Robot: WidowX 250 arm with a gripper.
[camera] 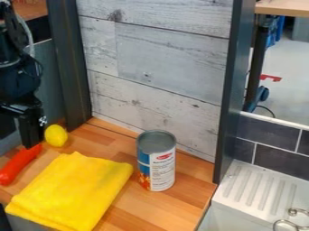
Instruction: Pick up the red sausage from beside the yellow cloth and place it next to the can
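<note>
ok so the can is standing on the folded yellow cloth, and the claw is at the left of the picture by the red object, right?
One thing off: the can stands on the wooden counter, beside the folded yellow cloth, not on it. Camera view shows it. The claw is by the red object, as you say.
</note>
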